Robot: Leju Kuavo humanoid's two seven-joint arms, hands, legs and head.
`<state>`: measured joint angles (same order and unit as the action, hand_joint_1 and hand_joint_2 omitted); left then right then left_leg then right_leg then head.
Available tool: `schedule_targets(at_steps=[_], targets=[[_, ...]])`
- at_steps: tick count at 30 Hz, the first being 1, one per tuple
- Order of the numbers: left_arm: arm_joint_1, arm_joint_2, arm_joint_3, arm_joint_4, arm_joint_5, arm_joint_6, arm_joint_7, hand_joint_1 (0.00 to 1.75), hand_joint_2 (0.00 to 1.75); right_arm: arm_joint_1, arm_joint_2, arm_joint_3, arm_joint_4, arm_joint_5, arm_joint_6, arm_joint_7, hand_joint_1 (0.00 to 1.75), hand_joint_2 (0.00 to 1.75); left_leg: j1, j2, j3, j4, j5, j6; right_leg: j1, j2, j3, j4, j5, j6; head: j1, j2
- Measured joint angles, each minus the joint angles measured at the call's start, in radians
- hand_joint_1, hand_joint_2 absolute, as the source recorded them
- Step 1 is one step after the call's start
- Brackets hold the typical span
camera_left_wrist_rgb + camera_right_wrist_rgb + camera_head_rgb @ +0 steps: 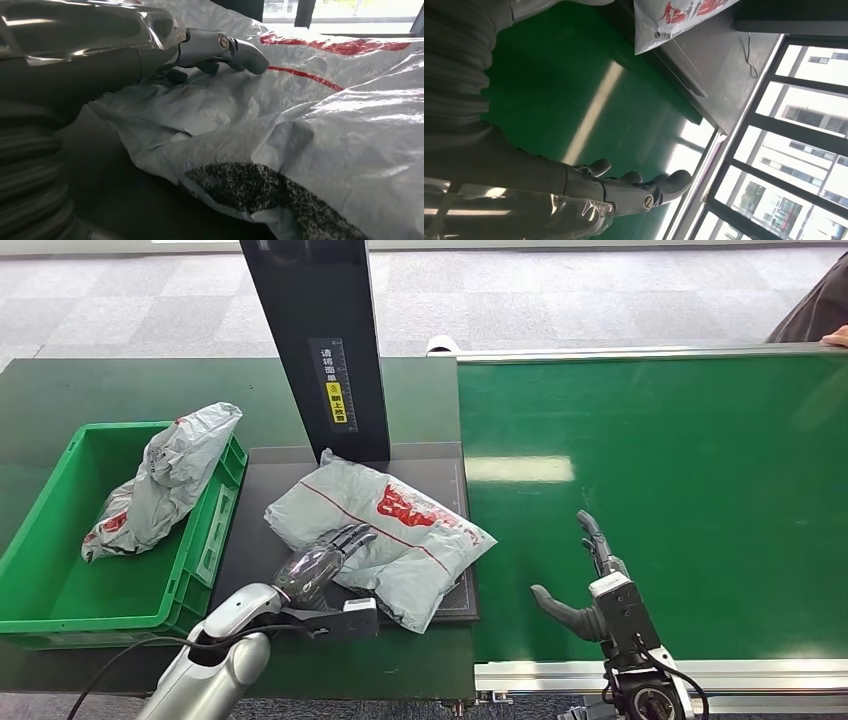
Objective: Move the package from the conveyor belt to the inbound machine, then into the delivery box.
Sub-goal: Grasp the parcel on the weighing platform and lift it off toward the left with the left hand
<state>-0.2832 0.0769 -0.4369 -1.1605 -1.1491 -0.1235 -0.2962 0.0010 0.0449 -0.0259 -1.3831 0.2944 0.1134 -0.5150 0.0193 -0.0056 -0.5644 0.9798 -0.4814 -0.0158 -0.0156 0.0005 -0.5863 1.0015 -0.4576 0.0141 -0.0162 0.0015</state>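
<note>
A grey plastic package (400, 540) with red print lies on the black platform of the inbound machine (262, 530), one corner hanging over the platform's right edge. My left hand (322, 558) lies flat on the package's near left part, fingers stretched out, gripping nothing. Up close, its fingers (235, 50) rest on the crinkled grey package (320, 125). My right hand (590, 585) hovers open over the green conveyor belt (680, 490), right of the package, holding nothing. The right wrist view shows the open right hand (624, 187) above the belt (559, 90) and a corner of the package (674, 20).
A green delivery box (60, 580) stands left of the machine with another grey package (160, 480) draped over its inner wall. The machine's black post (320, 340) rises behind the platform. A person's sleeve and hand (825, 310) show at the belt's far right corner.
</note>
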Motion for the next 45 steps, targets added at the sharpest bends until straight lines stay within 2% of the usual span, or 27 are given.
schedule_targets(at_steps=[12, 13, 17, 19, 22, 36, 41, 45], targets=[[-0.005, 0.025, -0.050, 0.003, 0.032, -0.032, 0.010, 0.03, 1.75, 0.015, 0.000, 0.000, 0.021, 0.002, -0.018, -0.004, 0.00, 1.75, 0.000, 0.000, 0.002, 0.000, 0.000, 0.000, 0.000, 0.000, 0.002, 0.000, 0.000, 0.000, 0.000, 0.000], [-0.008, 0.026, -0.053, 0.005, 0.035, -0.033, 0.010, 0.14, 1.75, 0.016, 0.000, 0.000, 0.021, 0.002, -0.019, -0.005, 0.00, 1.75, 0.000, 0.000, 0.002, 0.000, 0.000, 0.000, 0.000, 0.000, 0.003, 0.000, 0.000, 0.000, 0.000, 0.000], [-0.013, 0.027, -0.058, 0.015, 0.044, -0.028, 0.008, 1.53, 1.75, 0.023, 0.000, 0.000, 0.022, 0.002, -0.020, -0.006, 0.00, 1.75, 0.000, 0.000, 0.003, 0.000, 0.000, 0.000, 0.000, 0.000, 0.003, 0.000, 0.000, 0.000, 0.000, 0.000], [-0.014, 0.028, -0.060, 0.020, 0.047, -0.023, 0.007, 1.69, 1.75, 0.027, 0.000, 0.000, 0.022, 0.002, -0.020, -0.006, 0.00, 1.75, 0.000, 0.000, 0.003, 0.000, 0.000, 0.000, 0.000, 0.000, 0.003, 0.000, 0.000, 0.000, 0.000, 0.000], [-0.018, 0.030, -0.060, 0.026, 0.051, -0.021, 0.006, 1.75, 1.75, 0.030, -0.001, -0.001, 0.022, 0.002, -0.020, -0.006, 0.00, 1.75, 0.000, 0.000, 0.004, 0.000, 0.000, 0.000, 0.000, 0.000, 0.003, 0.000, 0.000, 0.000, 0.000, 0.000], [-0.037, 0.042, -0.072, 0.048, 0.091, -0.022, -0.010, 1.75, 1.75, 0.030, -0.008, -0.006, 0.022, -0.004, -0.022, -0.007, 0.00, 1.75, 0.000, 0.000, 0.004, 0.000, 0.000, 0.000, 0.000, 0.000, 0.003, 0.000, 0.000, 0.000, 0.000, 0.000], [-0.030, 0.047, -0.069, 0.030, 0.098, -0.006, -0.007, 1.75, 1.75, 0.036, -0.012, -0.007, 0.022, -0.008, -0.027, -0.007, 0.00, 1.75, 0.000, 0.000, 0.004, 0.000, 0.000, 0.000, 0.000, 0.000, 0.003, 0.000, 0.000, 0.000, 0.000, 0.000], [-0.017, 0.048, -0.057, -0.010, 0.085, 0.036, -0.040, 1.75, 1.75, 0.041, -0.013, -0.009, 0.021, -0.009, -0.028, -0.007, 0.00, 1.75, 0.000, 0.000, 0.003, 0.000, 0.000, 0.000, 0.000, 0.000, 0.003, 0.000, 0.000, 0.000, 0.000, 0.000]])
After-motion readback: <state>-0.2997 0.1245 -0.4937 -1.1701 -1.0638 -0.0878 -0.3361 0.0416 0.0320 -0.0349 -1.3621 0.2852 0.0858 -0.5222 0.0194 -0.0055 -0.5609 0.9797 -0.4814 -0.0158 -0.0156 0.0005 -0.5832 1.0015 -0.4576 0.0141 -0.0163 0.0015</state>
